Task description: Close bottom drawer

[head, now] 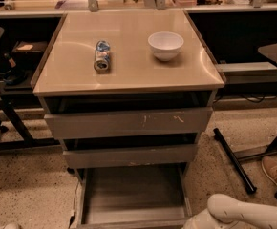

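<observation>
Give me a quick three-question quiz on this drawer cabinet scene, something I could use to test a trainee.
1. True or false: the bottom drawer is pulled out.
2. What lies on its side on the cabinet top? A) a can B) a bottle C) a mug
3. Fill in: the tool is out of view; only the white arm shows, near the open drawer at the picture's lower ____ corner.

Key: 1 true; 2 A; 3 right.

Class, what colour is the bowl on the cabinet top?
The bowl is white, camera view; pincer out of frame.
</observation>
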Available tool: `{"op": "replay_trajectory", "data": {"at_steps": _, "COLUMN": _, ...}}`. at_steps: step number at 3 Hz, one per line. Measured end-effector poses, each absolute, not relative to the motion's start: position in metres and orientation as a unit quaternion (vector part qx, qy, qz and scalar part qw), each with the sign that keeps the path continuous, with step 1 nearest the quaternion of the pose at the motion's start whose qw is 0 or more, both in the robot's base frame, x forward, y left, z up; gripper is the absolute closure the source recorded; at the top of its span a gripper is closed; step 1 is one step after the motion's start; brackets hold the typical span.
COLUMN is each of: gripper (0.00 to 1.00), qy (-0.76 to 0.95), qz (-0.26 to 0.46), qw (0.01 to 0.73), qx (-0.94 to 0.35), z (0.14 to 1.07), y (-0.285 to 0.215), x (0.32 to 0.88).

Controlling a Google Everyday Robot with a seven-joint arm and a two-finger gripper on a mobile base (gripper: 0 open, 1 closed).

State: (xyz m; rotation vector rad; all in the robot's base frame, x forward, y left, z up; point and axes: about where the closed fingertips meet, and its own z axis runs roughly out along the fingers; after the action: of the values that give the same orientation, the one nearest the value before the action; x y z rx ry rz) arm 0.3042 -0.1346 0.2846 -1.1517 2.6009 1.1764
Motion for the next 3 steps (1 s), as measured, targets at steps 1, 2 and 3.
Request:
{"op": "replay_trajectory", "data": {"at_steps": 1, "gripper": 1.0, "qy": 0.845, "qz": 0.382, "qw": 0.032, "qx": -0.374, "z": 0.285, "y": -0.135, "x": 0.304}}
{"op": "replay_trajectory", "data": {"at_steps": 2, "gripper": 1.0, "qy": 0.84, "qz": 0.387, "qw": 0.046, "qx": -0.377, "z": 0.27, "y": -0.131, "x": 0.315}}
{"op": "replay_trajectory", "data": {"at_steps": 3, "gripper": 1.0, "qy": 0.838, "qz": 0.377, "qw": 0.083, "qx": -0.385, "z": 0.217, "y": -0.124, "x": 0.36}}
